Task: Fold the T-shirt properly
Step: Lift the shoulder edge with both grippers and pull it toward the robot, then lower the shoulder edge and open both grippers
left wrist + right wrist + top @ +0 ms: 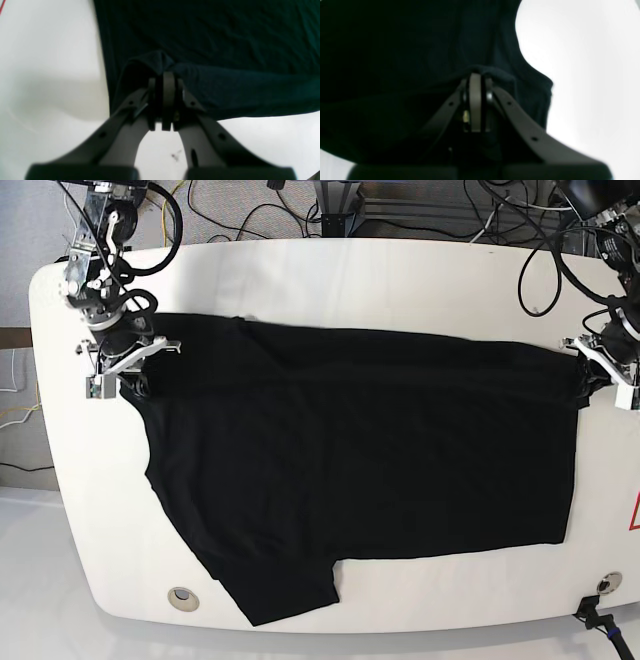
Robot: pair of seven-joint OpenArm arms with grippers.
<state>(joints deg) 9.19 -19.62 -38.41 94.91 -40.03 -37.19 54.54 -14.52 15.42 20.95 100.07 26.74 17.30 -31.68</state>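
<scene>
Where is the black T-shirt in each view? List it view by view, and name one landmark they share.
Left wrist: the T-shirt fills the top and right, its edge pinched in the left gripper.
Right wrist: it fills the left and centre, pinched in the right gripper.
Base: it lies spread across the middle.
Shared landmark: the white table.

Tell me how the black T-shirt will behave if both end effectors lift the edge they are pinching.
The T-shirt is probably floppy: it bunches into small folds at the left end effector and the right end effector. It would likely sag between them, since it lies limp and wrinkled on the table. It seems light, held by thin pinches.
</scene>
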